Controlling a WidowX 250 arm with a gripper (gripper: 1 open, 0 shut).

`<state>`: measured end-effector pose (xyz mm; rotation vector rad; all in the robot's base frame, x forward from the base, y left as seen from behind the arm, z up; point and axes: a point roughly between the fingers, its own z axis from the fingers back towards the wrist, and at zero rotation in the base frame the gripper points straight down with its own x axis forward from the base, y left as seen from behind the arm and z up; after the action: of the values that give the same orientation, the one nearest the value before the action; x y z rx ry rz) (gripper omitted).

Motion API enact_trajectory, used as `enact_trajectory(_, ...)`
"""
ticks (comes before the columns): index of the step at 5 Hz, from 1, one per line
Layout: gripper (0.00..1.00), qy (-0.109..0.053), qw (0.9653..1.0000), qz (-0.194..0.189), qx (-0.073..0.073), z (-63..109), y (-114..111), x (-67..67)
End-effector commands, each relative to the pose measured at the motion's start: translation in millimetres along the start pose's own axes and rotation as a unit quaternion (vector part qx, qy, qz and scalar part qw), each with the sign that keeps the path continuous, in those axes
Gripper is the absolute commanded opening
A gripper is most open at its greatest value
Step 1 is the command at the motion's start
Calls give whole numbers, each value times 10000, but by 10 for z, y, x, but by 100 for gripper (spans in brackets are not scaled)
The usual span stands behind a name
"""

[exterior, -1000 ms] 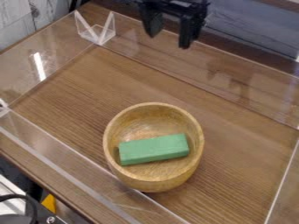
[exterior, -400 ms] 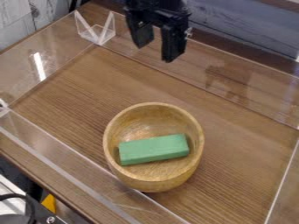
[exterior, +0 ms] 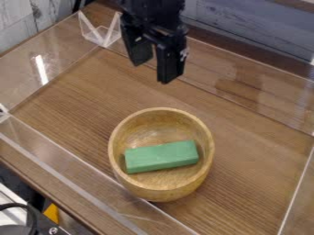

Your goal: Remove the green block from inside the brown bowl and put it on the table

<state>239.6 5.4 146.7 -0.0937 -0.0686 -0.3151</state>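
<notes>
1 gripper [exterior: 152, 73], black, enters from top edge of view, 2 fingers pointing down over table [exterior: 73, 115], jaws apart, nothing between them. Gripper is on far side of bowl [exterior: 194, 181], not touching it.

1 green block [exterior: 161, 157], inside bowl, lying flat on bowl floor, long side running roughly left-right in view, right end angled a bit toward top of view. Block plain, smooth faces, rectangular.

Bowl round, light brown, thick rim, upright on table, in lower middle of view. Block takes up part of bowl floor; bare wood shows around it, more on the far side.

Table brown wood grain. Clear plastic walls along edges, light glare on the one at left. Small clear bracket [exterior: 98, 29] at far left part of table, near gripper.

Bottom left corner, beyond table edge: black cables [exterior: 17, 207] and 1 yellow-orange piece [exterior: 51, 213], cut off or too small to identify.
</notes>
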Motion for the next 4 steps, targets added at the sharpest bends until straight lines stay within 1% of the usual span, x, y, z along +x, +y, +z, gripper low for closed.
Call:
enact_trajectory(1, 100, 1, 9980, -628, 16, -37, -180, -148)
enact_trajectory(2, 100, 151, 9928, -1190, 23, -198, -345, -242)
enact_trajectory(3, 100, 239, 9870, -1584, 108, -401, -499, -309)
enact_trajectory(4, 100, 256, 9805, -1935, 216, -553, -610, -244)
